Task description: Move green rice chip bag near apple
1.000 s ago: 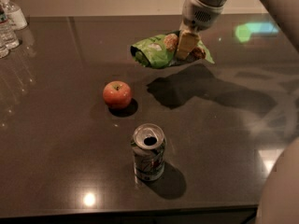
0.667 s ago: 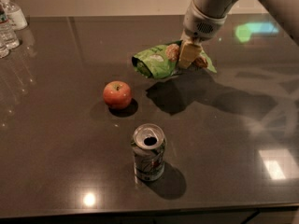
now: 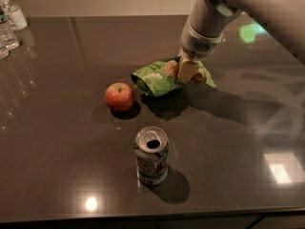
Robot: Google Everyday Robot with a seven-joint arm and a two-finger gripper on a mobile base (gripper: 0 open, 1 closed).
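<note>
The green rice chip bag (image 3: 157, 78) is a crinkly light-green packet with pictured tan rice cakes. It hangs just above the dark table, right of the apple (image 3: 119, 96). My gripper (image 3: 187, 70) comes down from the upper right and is opening at the bag's right part. The apple is red-orange with a short stem and sits on the table, a short gap left of the bag's left end. The bag's shadow falls on the table below it.
An open green-and-white soda can (image 3: 152, 155) stands in front of the apple and bag. Clear plastic bottles (image 3: 8, 25) stand at the far left corner. The table's front edge (image 3: 152, 213) runs along the bottom. My arm (image 3: 248, 4) fills the upper right.
My gripper has carried the bag down and to the left, closer to the apple and lower over the table. The apple and can have not moved.
</note>
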